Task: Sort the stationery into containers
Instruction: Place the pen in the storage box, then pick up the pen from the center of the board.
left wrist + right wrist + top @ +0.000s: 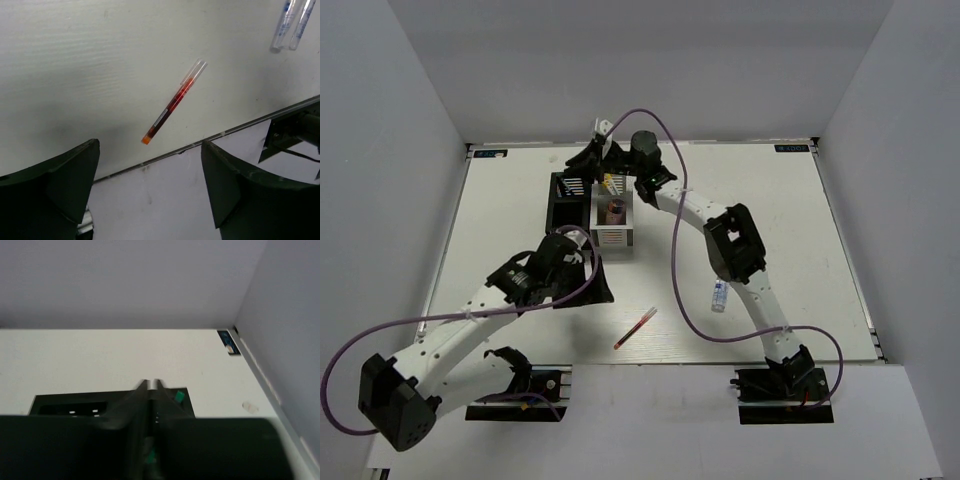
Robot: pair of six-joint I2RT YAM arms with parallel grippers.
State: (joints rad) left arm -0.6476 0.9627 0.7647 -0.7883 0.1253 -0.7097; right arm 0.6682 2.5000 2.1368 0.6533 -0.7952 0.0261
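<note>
Left gripper (pixel 150 145) of mine hung spread wide and empty above the red-orange pen (pixel 172 102) lying on the white table (pixel 75 60); my right gripper (pixel 150 385), jaws pressed together, hovered at the black organiser's (pixel 570 215) far end.

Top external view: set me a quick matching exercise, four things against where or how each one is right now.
Things:
1. red-orange pen
2. clear bottle
3. pink cylinder
4. left pincer

Places or states:
A. inside the white-grey organiser
B. open, hanging above the table
C. lying on the table right beside the right arm
D. lying alone on the table near its front edge

Pairs: 1-D, 2-C, 3-A, 4-B.
</note>
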